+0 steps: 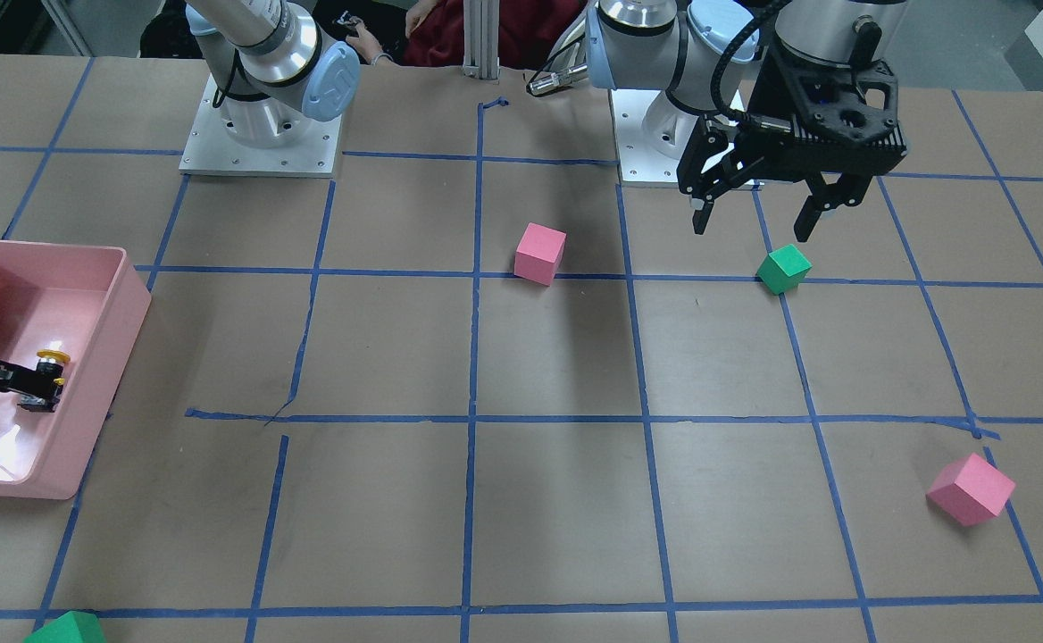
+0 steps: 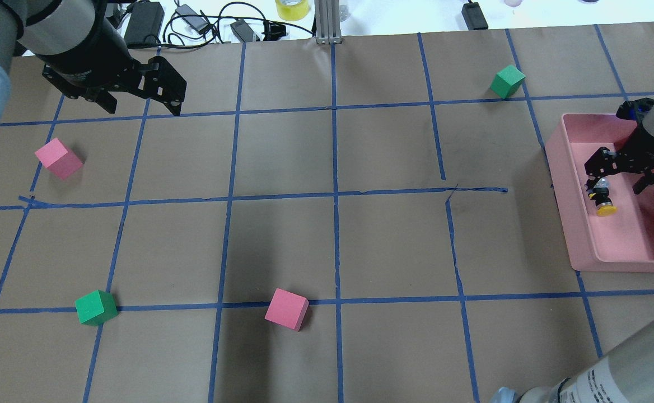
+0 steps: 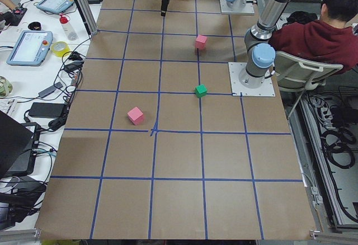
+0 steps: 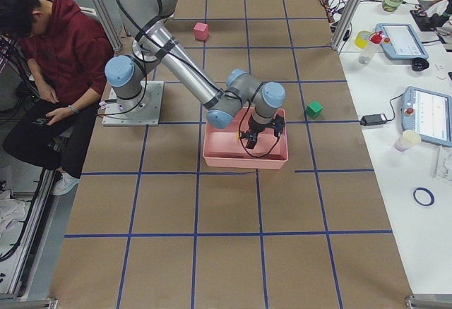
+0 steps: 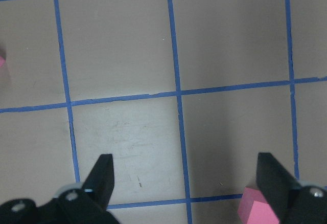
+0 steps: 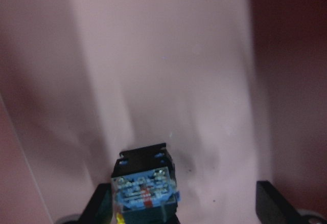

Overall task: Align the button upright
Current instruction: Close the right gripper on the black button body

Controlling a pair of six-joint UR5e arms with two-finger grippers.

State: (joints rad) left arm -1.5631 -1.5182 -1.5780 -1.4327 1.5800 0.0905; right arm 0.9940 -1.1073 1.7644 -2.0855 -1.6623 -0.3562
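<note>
1. Right now the action is at the pink tray (image 2: 565, 215) on the robot's right, where the right gripper (image 2: 618, 184) reaches down inside the walls.
2. Its jaws stand apart and clamp nothing.
3. And there's the button (image 2: 603, 200), on the tray floor between the fingers, pressed close against one finger (image 2: 593, 170) and well clear of the other.
4. It is not upright: it lies tipped over, with the yellow cap (image 2: 606, 210) pointing toward the robot's side of the table.
5. The right wrist view confirms it, with the grey-and-blue contact block (image 6: 145, 191) facing the lens and only a sliver of yellow below.
6. Whether the near finger actually touches the body, I cannot tell.
7. Over on the other side, the left gripper (image 1: 756, 219) hangs above the brown paper table (image 1: 557, 500), jaws wide and empty.
8. A green cube (image 1: 783, 268) sits just below it in the front view.
9. A pink cube (image 5: 255, 207) peeks in at the corner of the left wrist view, beside one finger (image 5: 273, 178).
10. Scattered elsewhere are another pink cube (image 2: 286, 309) on the left gripper's side and a green cube (image 2: 507, 81) beyond the tray's far corner.
</note>
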